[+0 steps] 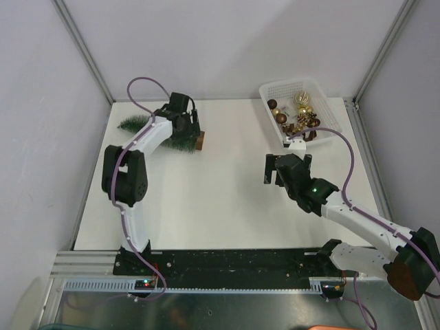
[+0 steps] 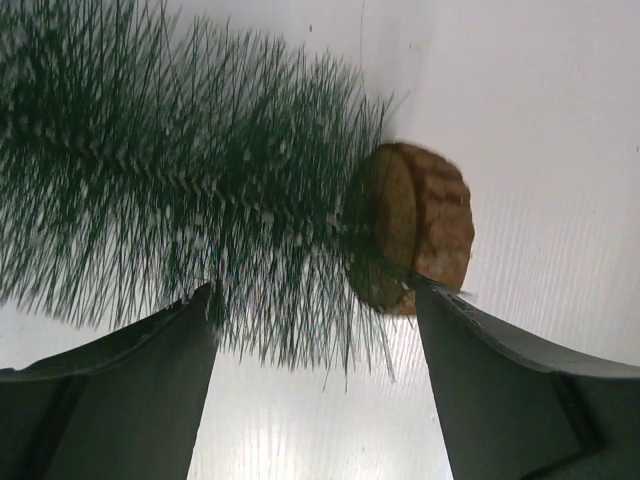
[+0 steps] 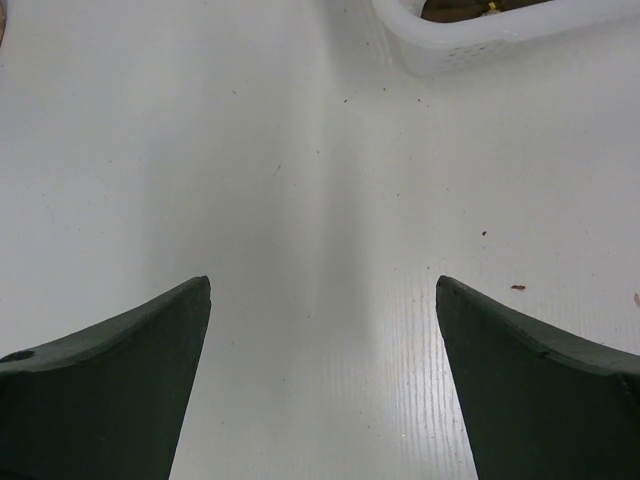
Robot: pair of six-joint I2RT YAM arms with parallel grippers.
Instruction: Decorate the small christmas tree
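The small christmas tree [image 1: 141, 126] lies on its side at the far left of the table, tip to the left and round brown wooden base [image 1: 199, 141] to the right. My left gripper [image 1: 188, 132] is open and hangs over the tree's lower end. In the left wrist view the tree [image 2: 170, 170] lies across the frame with its base [image 2: 430, 225] on the right. The left gripper [image 2: 312, 295] straddles the lowest bristles, its right fingertip [image 2: 440, 310] at the base's edge. My right gripper [image 1: 287, 166] is open and empty over bare table [image 3: 323, 285].
A white plastic basket [image 1: 275, 88] of brown and gold baubles [image 1: 297, 113] stands at the far right; its corner shows in the right wrist view [image 3: 450, 45]. White walls enclose the table on the left, back and right.
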